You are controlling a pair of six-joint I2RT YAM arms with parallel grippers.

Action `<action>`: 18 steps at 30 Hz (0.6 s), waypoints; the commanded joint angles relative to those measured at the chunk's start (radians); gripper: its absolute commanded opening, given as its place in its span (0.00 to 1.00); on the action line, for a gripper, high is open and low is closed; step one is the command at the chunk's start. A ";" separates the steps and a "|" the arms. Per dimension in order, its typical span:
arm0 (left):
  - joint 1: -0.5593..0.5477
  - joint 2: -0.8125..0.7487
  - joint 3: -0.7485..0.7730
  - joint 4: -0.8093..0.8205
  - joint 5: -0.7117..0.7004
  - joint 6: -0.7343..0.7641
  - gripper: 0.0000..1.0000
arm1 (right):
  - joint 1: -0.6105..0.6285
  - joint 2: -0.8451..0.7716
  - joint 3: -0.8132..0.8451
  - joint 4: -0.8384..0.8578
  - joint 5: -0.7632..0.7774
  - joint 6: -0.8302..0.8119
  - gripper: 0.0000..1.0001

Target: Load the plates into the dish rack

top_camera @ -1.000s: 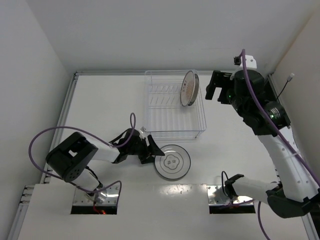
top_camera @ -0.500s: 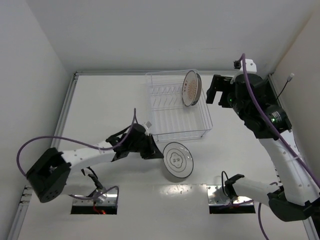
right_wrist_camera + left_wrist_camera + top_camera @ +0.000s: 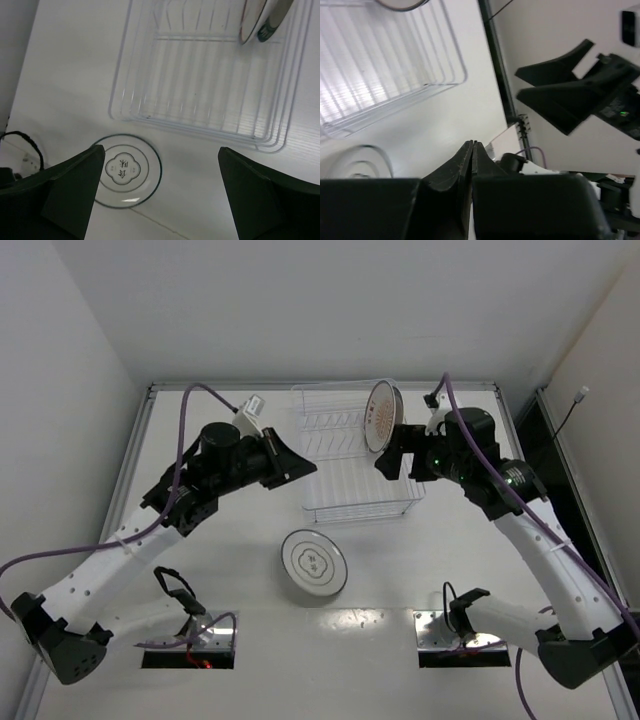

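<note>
A white plate with a grey ring and a dark centre motif (image 3: 313, 563) (image 3: 125, 170) lies flat on the table in front of the dish rack (image 3: 355, 455) (image 3: 210, 75). It shows blurred at the lower left of the left wrist view as plate (image 3: 360, 160). Two plates stand on edge at the rack's far right: an orange-centred plate (image 3: 380, 417) (image 3: 251, 20) and a dark-rimmed plate (image 3: 272, 20). My left gripper (image 3: 300, 466) (image 3: 471, 150) hangs shut and holds nothing, raised beside the rack's left edge. My right gripper (image 3: 392, 462) (image 3: 161, 150) is open above the rack's front right, holding nothing.
The wire rack (image 3: 395, 75) has bare tine rows across its left and middle. White walls close in the table at the back and sides. A black rail (image 3: 545, 440) runs along the right edge. Purple cables trail from both arms.
My left gripper shut on nothing and rose from the plate up to the rack's left side. The flat plate ended farther left. My right gripper swung left over the rack's front right.
</note>
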 commanded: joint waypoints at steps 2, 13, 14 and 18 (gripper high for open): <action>0.027 0.023 -0.063 -0.057 0.021 0.037 0.00 | -0.022 -0.009 -0.040 0.122 -0.156 0.040 0.93; 0.086 -0.030 -0.522 0.128 0.134 -0.098 0.23 | -0.022 -0.031 -0.204 0.186 -0.329 0.052 0.79; 0.076 -0.030 -0.575 0.161 0.135 -0.115 0.23 | -0.022 -0.040 -0.218 0.195 -0.329 0.061 0.77; 0.065 0.022 -0.622 0.233 0.155 -0.162 0.23 | -0.022 -0.040 -0.207 0.185 -0.329 0.062 0.75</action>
